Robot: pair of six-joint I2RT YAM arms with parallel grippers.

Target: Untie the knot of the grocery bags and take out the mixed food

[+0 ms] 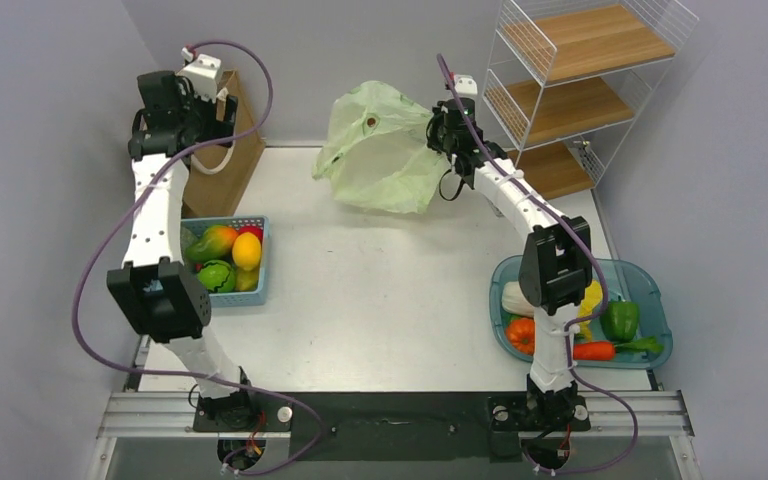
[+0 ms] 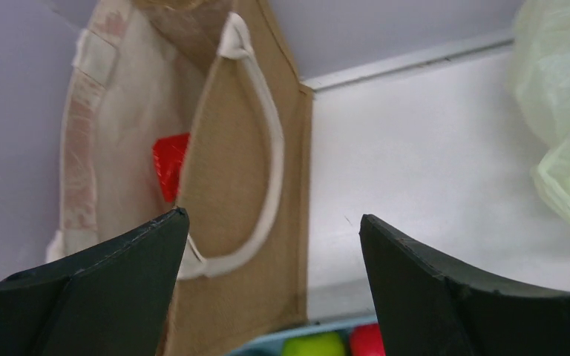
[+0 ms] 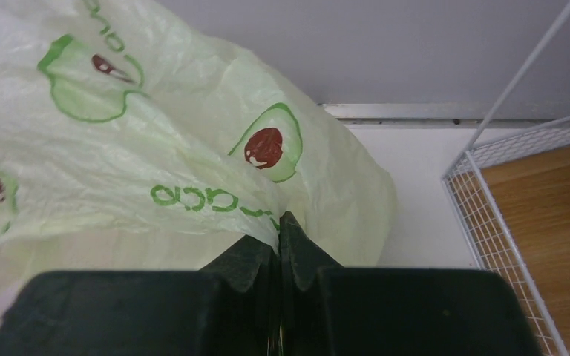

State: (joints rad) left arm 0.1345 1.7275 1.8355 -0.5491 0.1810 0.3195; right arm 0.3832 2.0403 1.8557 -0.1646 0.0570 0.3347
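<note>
Here, the right tool [image 3: 278, 230] is clenched on a fold of the pale green plastic bag [image 1: 380, 150], holding it up over the far side of the desk [image 1: 380, 280]. The film is thin, crinkly and translucent, printed with avocado halves. It could tear at the pinch or slide free, dropping whatever is inside. No knot can be made out.

The left tool [image 2: 274, 222], released with its jaws wide, hangs above the brown paper bag [image 2: 230, 148] at the far left corner. The bag is stiff, matte and upright, with a red packet [image 2: 169, 163] inside. Its looped white rope handle [image 2: 267, 148] could snag a finger, and a push on the wall may tip the bag.
</note>
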